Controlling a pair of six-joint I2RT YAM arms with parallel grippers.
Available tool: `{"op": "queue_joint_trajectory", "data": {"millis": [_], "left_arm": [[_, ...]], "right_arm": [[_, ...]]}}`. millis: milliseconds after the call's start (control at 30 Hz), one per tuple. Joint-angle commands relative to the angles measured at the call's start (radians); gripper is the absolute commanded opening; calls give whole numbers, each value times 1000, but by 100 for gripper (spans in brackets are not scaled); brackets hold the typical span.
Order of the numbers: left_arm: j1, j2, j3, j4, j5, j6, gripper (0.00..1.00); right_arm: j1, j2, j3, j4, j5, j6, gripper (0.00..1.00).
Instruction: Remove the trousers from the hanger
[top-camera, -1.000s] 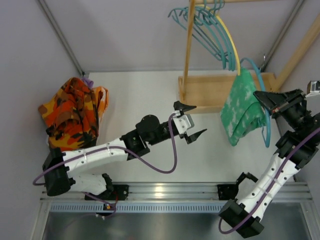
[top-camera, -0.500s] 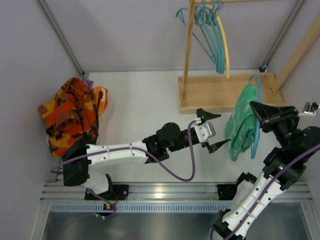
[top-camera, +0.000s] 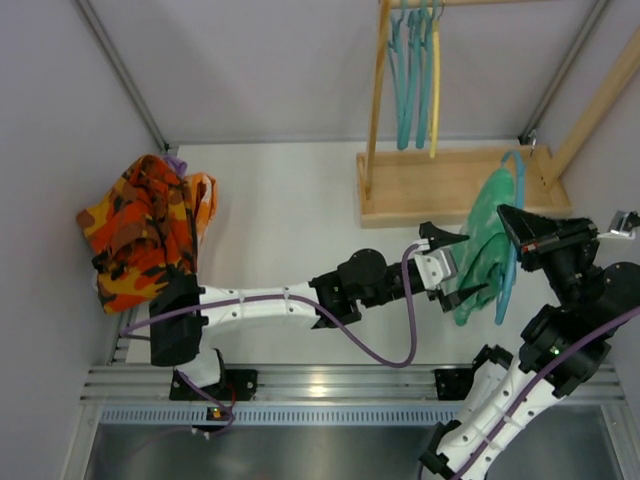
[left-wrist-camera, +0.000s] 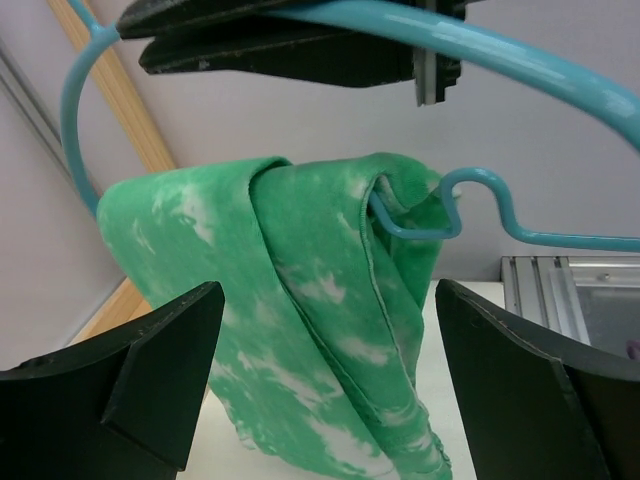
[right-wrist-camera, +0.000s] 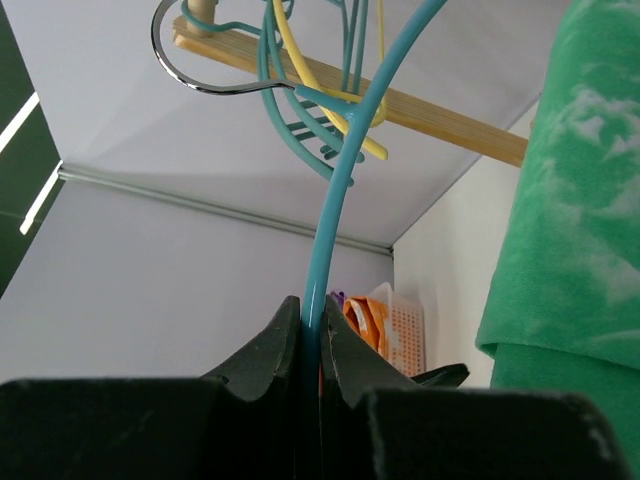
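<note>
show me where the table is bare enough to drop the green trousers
Bare table lies between the patterned pile and the wooden base, beyond the left arm. Crowded at right around the green trousers and hanger.

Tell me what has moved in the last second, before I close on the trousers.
The left end effector, open, reached out to the right and now straddles the green trousers without gripping them. The hanger carrying them turned and came slightly nearer. The spare hangers on the rack swung back to hang straight. Unchanged: the right end effector shut on the hanger, and the orange trousers at the left.
</note>
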Motion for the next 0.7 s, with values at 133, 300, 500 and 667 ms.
{"op": "queue_joint_trajectory", "data": {"millis": [133, 300, 500, 667], "left_arm": [[-5, 75, 119, 59, -182, 30, 90], [33, 138, 218, -36, -280, -19, 84], [93, 118, 194, -47, -251, -25, 79], [111, 77, 107, 16, -168, -14, 79]], "right_arm": [[10, 4, 140, 95, -38, 7, 0], [27, 27, 178, 81, -47, -7, 0], [36, 42, 177, 86, -52, -18, 0], [38, 51, 169, 101, -61, -19, 0]]}}
